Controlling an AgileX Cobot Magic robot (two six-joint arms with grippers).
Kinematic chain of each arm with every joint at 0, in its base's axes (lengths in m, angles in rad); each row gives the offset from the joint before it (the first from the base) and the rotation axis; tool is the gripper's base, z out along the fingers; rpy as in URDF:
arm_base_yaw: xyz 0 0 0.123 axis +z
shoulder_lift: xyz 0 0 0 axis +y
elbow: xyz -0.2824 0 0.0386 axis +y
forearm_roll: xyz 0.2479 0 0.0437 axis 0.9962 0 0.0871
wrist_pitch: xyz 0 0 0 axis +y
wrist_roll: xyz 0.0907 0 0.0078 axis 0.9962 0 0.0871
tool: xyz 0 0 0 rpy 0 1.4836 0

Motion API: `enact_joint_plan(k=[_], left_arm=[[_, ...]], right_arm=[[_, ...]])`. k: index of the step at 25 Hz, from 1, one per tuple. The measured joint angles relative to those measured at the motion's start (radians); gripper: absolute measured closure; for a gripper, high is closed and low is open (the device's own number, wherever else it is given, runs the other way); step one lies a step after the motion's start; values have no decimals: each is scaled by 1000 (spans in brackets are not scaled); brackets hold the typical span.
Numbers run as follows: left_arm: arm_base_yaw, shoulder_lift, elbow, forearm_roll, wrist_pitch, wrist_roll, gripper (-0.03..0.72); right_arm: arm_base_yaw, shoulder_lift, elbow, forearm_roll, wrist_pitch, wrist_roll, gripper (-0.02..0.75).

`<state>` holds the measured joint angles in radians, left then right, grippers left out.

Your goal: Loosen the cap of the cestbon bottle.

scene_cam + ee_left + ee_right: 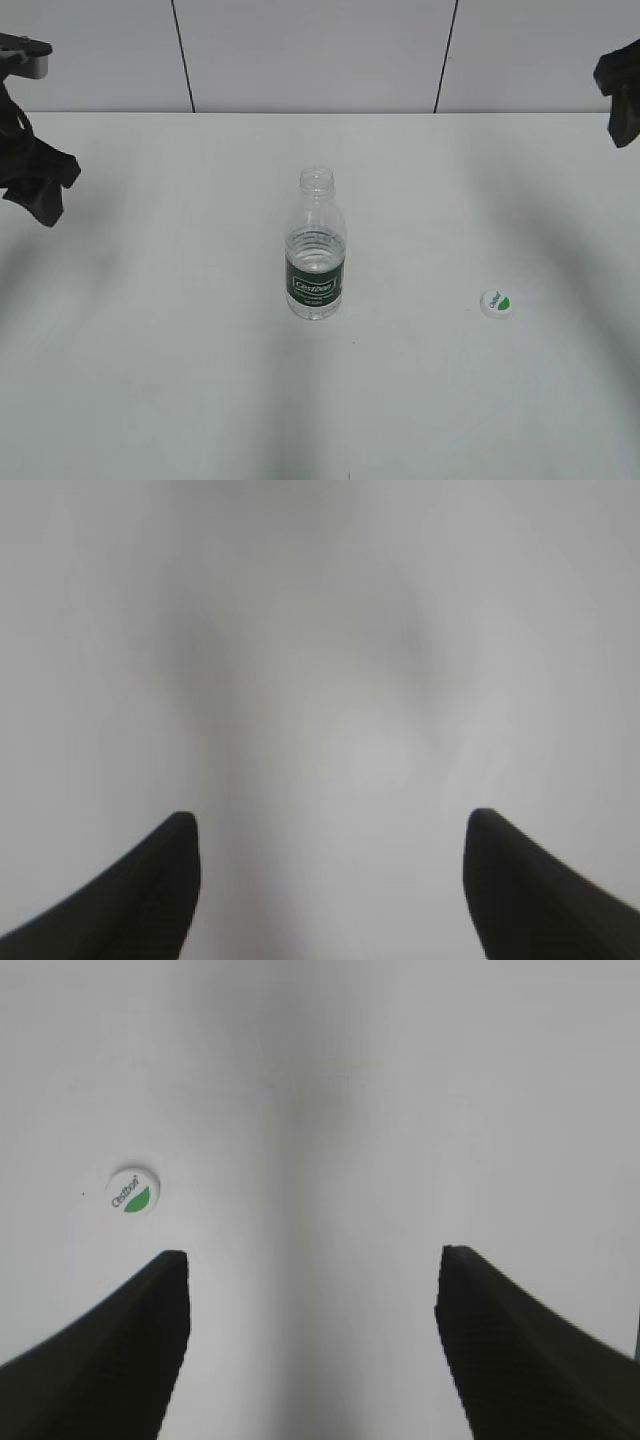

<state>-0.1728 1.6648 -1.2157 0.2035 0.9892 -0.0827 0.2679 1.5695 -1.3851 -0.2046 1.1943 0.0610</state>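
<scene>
On the white surface, the cestbon bottle stands open-necked; the cap lies well right of it, already off. Left gripper and right gripper gape wide, empty, apparently retired.

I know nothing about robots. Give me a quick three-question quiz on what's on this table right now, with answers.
1. True or false: the cap is screwed onto the bottle.
2. Which end effector's camera shows the cap: A left, B right, C both?
3. Fill in: the bottle stands ____ on the table.

Key: 1 false, it lies on the table apart from the bottle, whose neck is open. 2 B. 3 upright.
</scene>
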Motion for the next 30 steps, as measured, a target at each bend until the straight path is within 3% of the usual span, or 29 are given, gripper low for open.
enact_joint_plan(k=[6,17,30], left_arm=[[0,-35,-3,-51,127,63,199],[0,-167,9,-162,224,72,199],[0,-542,308,-191,141,72,199]], right_arm=[[-91,-3,-10,142,15,-83,189],[-96,-217,141,210,16,-89,200],[-96,-536,360,211,19,-107,200]])
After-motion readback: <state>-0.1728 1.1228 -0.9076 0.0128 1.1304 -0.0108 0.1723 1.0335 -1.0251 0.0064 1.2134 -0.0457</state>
